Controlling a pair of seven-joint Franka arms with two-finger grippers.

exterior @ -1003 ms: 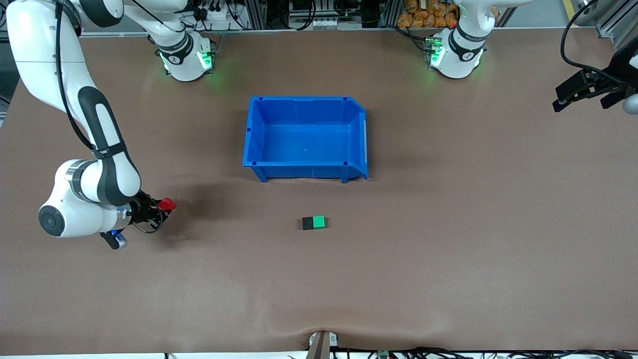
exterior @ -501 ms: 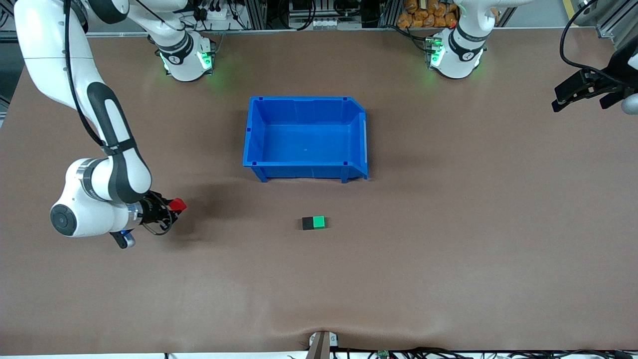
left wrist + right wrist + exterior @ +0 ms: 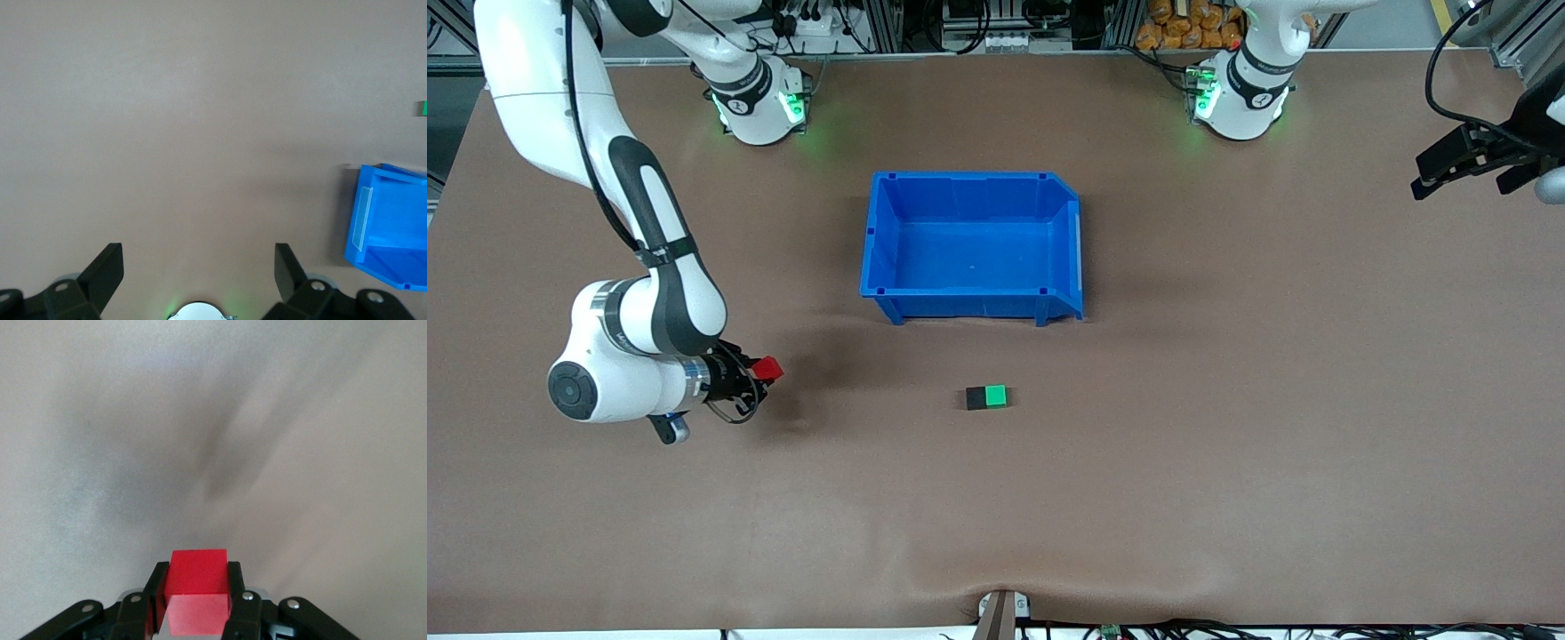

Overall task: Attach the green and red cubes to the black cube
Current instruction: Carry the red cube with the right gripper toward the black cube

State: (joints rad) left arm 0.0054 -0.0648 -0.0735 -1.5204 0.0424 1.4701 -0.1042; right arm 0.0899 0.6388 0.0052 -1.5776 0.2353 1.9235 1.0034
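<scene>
1. Front view shows the right claw (image 3: 763, 372) clamped on the red cube (image 3: 767, 368), up in the air over the brown surface (image 3: 1227, 444) toward the right arm's end.
2. Right wrist view shows the same red cube (image 3: 197, 581) pinched between the 2 fingers (image 3: 234, 587), with bare surface under it.
3. The black cube (image 3: 975, 397) and the green cube (image 3: 996, 396) sit touching side by side on the surface, the green one toward the left arm's end.
4. That pair lies nearer the front camera than the blue bin (image 3: 971, 309), and well apart from the red cube.
5. The left claw (image 3: 1467, 173) waits over the edge of the surface at the left arm's end, its fingers (image 3: 107, 270) spread apart and holding nothing.
6. Left wrist view catches a corner of the blue bin (image 3: 390, 227) and a sliver of the green cube (image 3: 423, 108).
</scene>
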